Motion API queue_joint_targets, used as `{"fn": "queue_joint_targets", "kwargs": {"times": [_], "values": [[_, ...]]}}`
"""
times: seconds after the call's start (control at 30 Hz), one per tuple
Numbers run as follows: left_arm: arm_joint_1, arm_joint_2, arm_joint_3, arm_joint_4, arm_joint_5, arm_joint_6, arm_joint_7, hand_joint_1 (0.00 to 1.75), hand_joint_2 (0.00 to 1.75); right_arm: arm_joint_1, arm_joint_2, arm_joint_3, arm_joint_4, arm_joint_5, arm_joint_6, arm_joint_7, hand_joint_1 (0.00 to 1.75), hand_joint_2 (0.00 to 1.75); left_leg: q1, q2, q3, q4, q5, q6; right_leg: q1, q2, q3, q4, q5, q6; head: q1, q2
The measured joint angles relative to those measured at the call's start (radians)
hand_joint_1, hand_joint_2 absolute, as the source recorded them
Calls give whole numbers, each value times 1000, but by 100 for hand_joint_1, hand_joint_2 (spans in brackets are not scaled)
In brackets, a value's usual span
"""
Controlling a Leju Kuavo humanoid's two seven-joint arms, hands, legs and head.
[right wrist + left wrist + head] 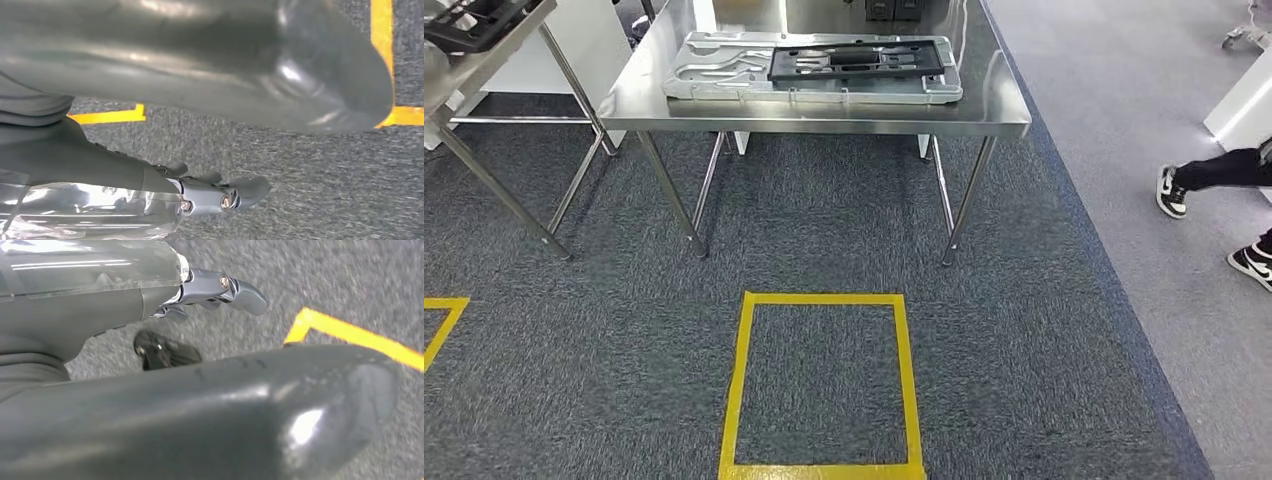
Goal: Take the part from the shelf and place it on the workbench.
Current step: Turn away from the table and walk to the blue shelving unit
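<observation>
The part (856,60) is seen lying on a grey tray (724,75) on the steel surface (824,112), upper centre of the frame. Nothing is held: left hand (200,405) and right hand (200,65) hang with fingers (240,290) apart. The placing appears done.

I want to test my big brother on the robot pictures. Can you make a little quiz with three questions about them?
1. True or false: the black part lies on top of the silver tray on the workbench.
2. What colour is the tape square on the carpet? A red, B yellow, C white.
3. Fill in: the left hand and the right hand both hang over the ____ and hold nothing.

Key: 1 true; 2 B; 3 carpet.
</observation>
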Motion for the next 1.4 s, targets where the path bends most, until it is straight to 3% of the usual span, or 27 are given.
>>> {"fn": "queue_joint_targets", "kwargs": {"times": [0.07, 0.1, 0.13, 0.17, 0.23, 0.27, 0.33, 0.37, 0.43, 0.5, 0.6, 0.63, 0.67, 0.7, 0.73, 0.8, 0.83, 0.87, 0.93, 1.0, 1.1, 1.13, 1.17, 1.2, 1.3, 1.33, 1.4], "values": [[0, 0, 0, 0, 0, -1, 0, 0, 0, 1, 0, 0, 1, 0, 0, -2, 0, 0, -3, 3, -33, 1, 28, 10, -2, 1, -29, 116, -114, 4, 0, 0], [0, 0, 0, 0, 0, -1, 0, 0, 0, 2, 0, 0, 1, -1, 0, -3, 0, 0, -6, 3, -53, 3, 43, 11, -2, 1, -40, 183, -149, 6, 0, 0], [0, 0, 0, 0, 0, -1, 0, 0, 0, 2, 0, 0, 1, -1, 1, -3, 0, 0, -9, 4, -75, 6, 57, 11, -1, 1, -43, 234, -157, 6, 0, 0], [0, 0, 0, 0, 0, -1, 0, 0, 0, 2, 0, 0, 1, -1, 1, -4, 0, 0, -12, 5, -98, 11, 71, 11, -1, 1, -33, 258, -139, 5, 0, 0], [0, 0, 0, 0, -2, -1, 0, 0, 0, 1, 0, 0, 1, -1, 1, -4, 0, 0, -16, 5, -144, 23, 97, 9, 0, 1, 40, 204, -83, -3, 0, 0], [0, 0, 0, 0, -2, -1, 0, 0, 0, 0, 0, 0, 1, -1, 2, -4, 0, 0, -18, 5, -163, 31, 108, 6, 4, 1, 106, 130, -77, -9, 0, 0], [1, -1, 0, 0, -2, 0, -1, 0, 0, -4, 0, -1, 1, -1, 3, -6, 0, 0, -21, 5, -188, 46, 127, 0, 11, 1, 227, -31, -109, -22, 0, 0], [1, -1, 0, 0, -1, 2, 0, 0, 0, -6, 0, -1, 1, -1, 4, -6, 0, 0, -21, 6, -195, 50, 136, -5, 16, 1, 259, -81, -125, -28, 0, 0], [0, -1, 0, 0, 0, 8, 5, 0, 0, -7, 1, -1, 2, 0, 6, -7, 0, 0, -17, 6, -205, 53, 149, -16, 17, 0, 257, -105, -122, -41, 0, 0], [1, 1, 0, 0, 2, 17, 13, 0, 0, -7, 1, -3, 2, 1, 11, -6, 0, 0, -12, -1, -223, 89, 107, -29, 14, -5, 240, -108, -102, -57, 0, 0], [3, 1, 0, 0, 2, 26, 24, 0, 0, -8, 1, -6, 3, 4, 20, -4, 0, 0, -1, -7, -275, 265, -27, -46, 13, -8, 202, -105, -69, -63, 0, 0], [3, 1, 0, 0, 3, 28, 27, 0, 0, -8, 1, -7, 3, 4, 22, -4, 0, 0, 3, -7, -284, 320, -43, -50, 13, -8, 188, -102, -60, -62, 0, 0], [3, 1, 0, 0, 3, 31, 30, 0, 0, -8, 1, -7, 3, 4, 25, -4, 0, 0, 6, -7, -279, 346, -37, -54, 12, -8, 173, -99, -52, -59, 0, 0], [3, 2, 0, 0, 4, 33, 32, 0, 0, -8, 1, -8, 3, 4, 30, -4, 0, 0, 9, -7, -254, 331, -16, -56, 10, -8, 160, -94, -45, -56, 0, 0], [2, 2, 0, 0, 5, 35, 33, 0, 0, -9, 1, -9, 3, 3, 35, -4, 0, 0, 11, -7, -206, 273, 9, -57, 8, -8, 150, -89, -40, -52, 0, 0], [0, 2, 0, 0, 8, 37, 36, 0, 0, -10, 1, -12, 3, 2, 48, -6, 0, 0, 12, -7, -93, 114, 28, -55, 8, -8, 133, -77, -33, -43, 0, 0], [-1, 3, 0, 0, 8, 38, 37, 0, 0, -11, 1, -13, 3, 1, 52, -7, 0, 0, 11, -8, -58, 57, 25, -51, 9, -8, 127, -71, -31, -38, 0, 0], [-2, 3, 0, 0, 8, 39, 38, 0, 0, -13, 1, -13, 3, 0, 55, -9, 0, 0, 10, -9, -44, 30, 19, -45, 10, -9, 123, -67, -28, -32, 0, 0], [-2, 3, 0, 0, 8, 40, 39, 0, 0, -16, 1, -14, 3, 0, 58, -14, 0, 0, 10, -8, -51, 21, 20, -31, 10, -9, 118, -63, -23, -19, 0, 0], [-2, 3, 0, 0, 8, 41, 40, 0, 0, -18, 1, -14, 3, 0, 58, -17, 0, 0, 12, -6, -56, 15, 31, -14, 8, -6, 102, -27, -49, -9, 0, 0], [-2, 3, 0, 0, 8, 41, 41, 0, 0, -18, 0, -14, 3, 0, 59, -18, 0, 0, 8, -3, -72, 15, 43, -1, 5, -2, 17, 161, -158, 0, 0, 0], [-1, 3, 0, 0, 8, 42, 42, 0, 0, -17, 0, -14, 3, -1, 59, -18, 0, 0, 6, -3, -77, 17, 46, 0, 5, -2, -7, 216, -179, 1, 0, 0], [-1, 3, 0, 0, 7, 42, 43, 0, 0, -17, 0, -15, 3, -2, 59, -18, 0, 0, 5, -3, -82, 19, 48, 0, 5, -2, -13, 236, -179, 1, 0, 0], [-1, 3, 0, 0, 5, 42, 44, 0, 0, -17, 0, -15, 3, -3, 60, -18, 0, 0, 4, -4, -85, 23, 48, -1, 5, -2, 2, 213, -159, -1, 0, 0], [-2, 3, 0, 0, -1, 40, 47, 0, 0, -18, -2, -16, 3, -1, 69, -18, 0, 0, 0, -6, -89, 34, 47, -6, 7, 4, 109, 15, -69, -15, 0, 0], [-3, 3, 0, 0, -2, 39, 48, 0, 0, -18, -3, -16, 3, 4, 71, -18, 0, 0, -2, -8, -92, 37, 47, -11, 9, 7, 130, -29, -57, -19, 0, 0], [-4, 3, 0, 0, -5, 36, 48, 0, 0, -18, -4, -15, 3, 23, 74, -16, 0, 0, -3, -13, -99, 40, 49, -22, 14, 9, 139, -55, -54, -27, 0, 0]]}}
